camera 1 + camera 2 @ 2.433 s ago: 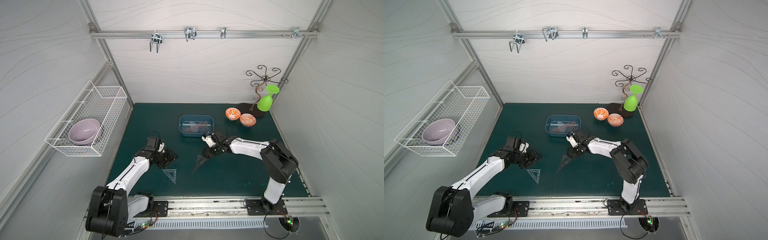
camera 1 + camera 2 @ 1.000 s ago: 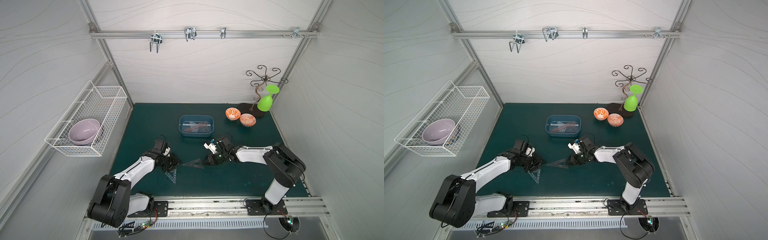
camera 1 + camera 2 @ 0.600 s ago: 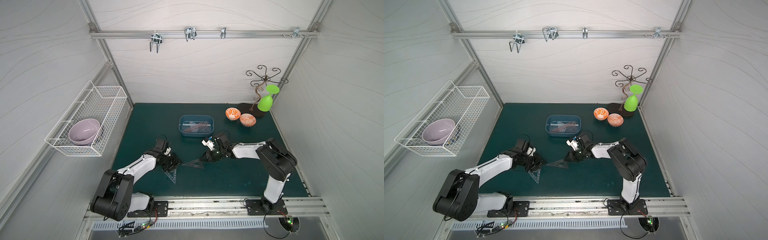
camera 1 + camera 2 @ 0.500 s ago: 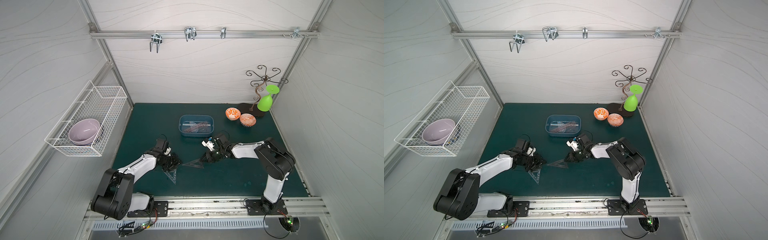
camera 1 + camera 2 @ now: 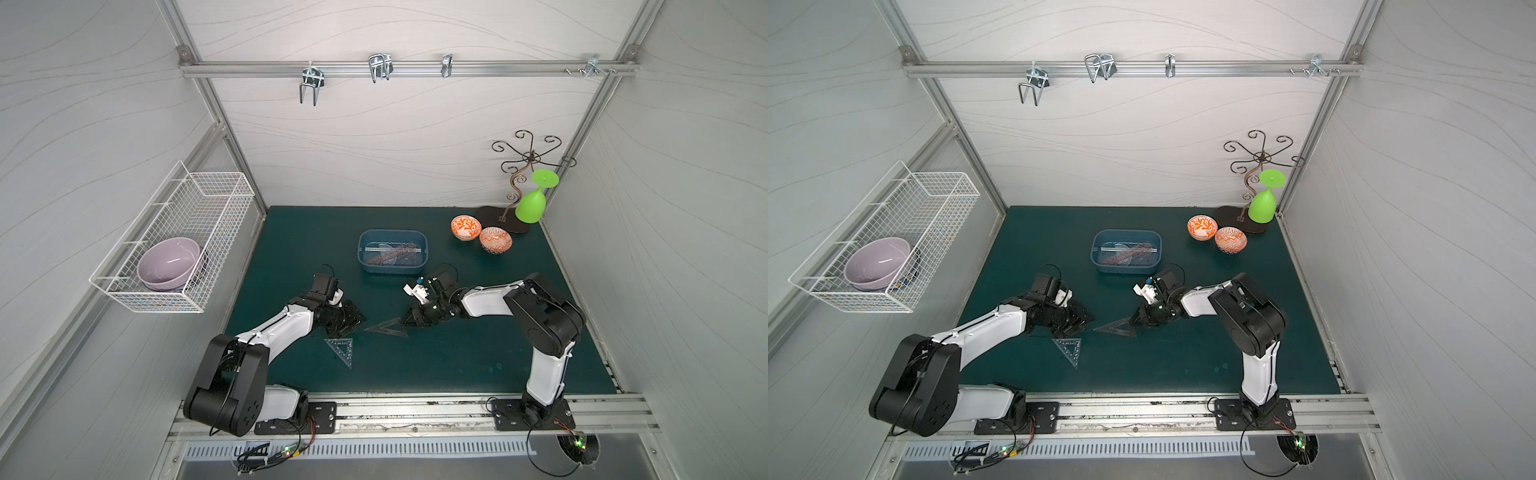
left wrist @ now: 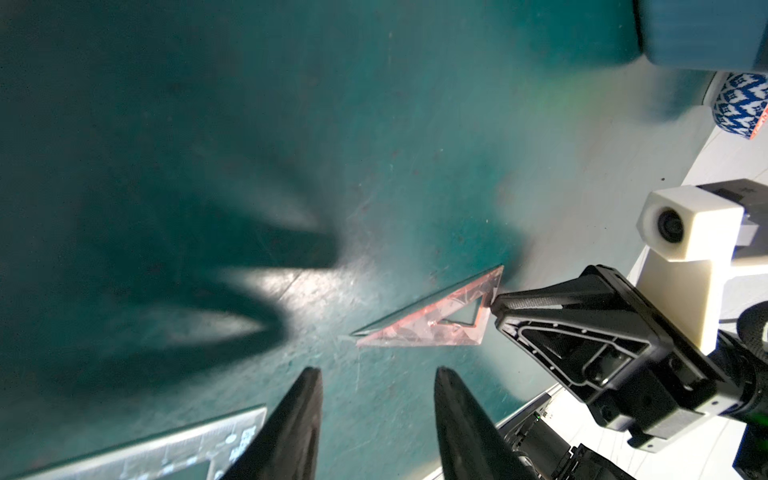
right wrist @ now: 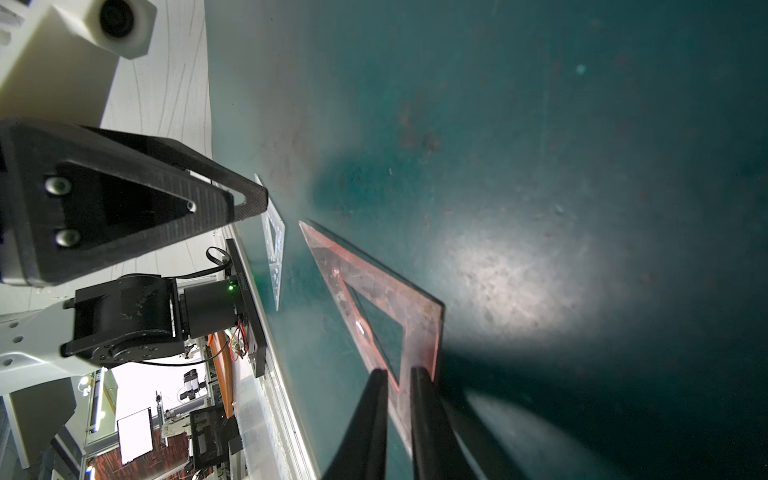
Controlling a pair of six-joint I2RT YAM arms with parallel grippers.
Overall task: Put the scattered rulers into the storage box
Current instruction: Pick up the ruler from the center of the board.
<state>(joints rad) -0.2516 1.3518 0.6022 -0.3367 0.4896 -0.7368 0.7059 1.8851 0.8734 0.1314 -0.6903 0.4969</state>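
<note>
Right tool (image 7: 399,374) tighter on smoky triangle (image 7: 330,259) edge; open mat (image 7: 540,166) around.

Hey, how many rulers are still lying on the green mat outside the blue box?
2. A smoky triangle sits between the fingers of the right gripper; a bluish triangle lies beside the left gripper, nearer the front rail. More may be hidden under the grippers.

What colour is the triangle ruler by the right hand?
The triangle ruler is see-through reddish-brown; it shows best in the right wrist view.
</note>
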